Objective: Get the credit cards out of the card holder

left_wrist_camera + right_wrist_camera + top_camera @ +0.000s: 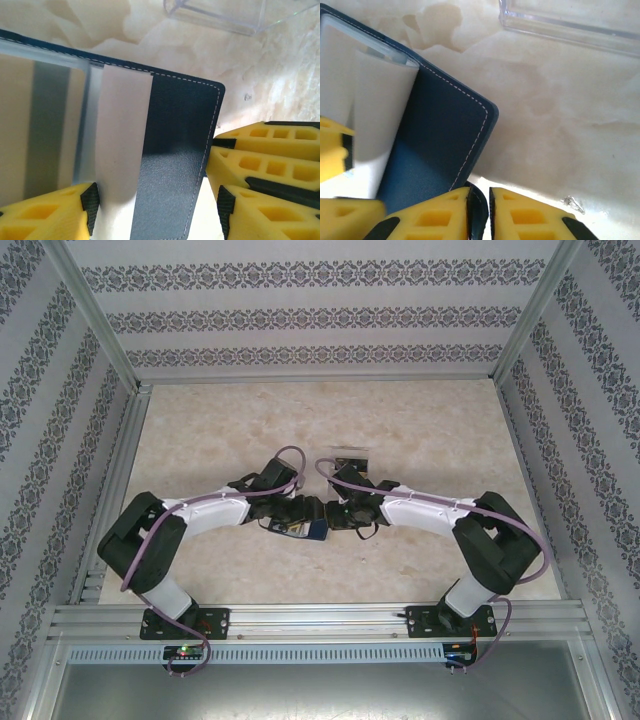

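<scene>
Your right claw (480,196) clamps the card holder (440,140) at the frame's bottom edge, steadying it on the worktop (550,115) so your left claw (156,207), spread open, can reach the credit cards (15,125) inside.

Navy card holder (440,145) edge between pinched yellow jaws, clear box (570,22) beyond.

no text, brand, number or sign can be read in any view. the card holder (175,150) shows plain dark grained material with pale stitching along its edge. its pale inner panels are blank where they show.
</scene>
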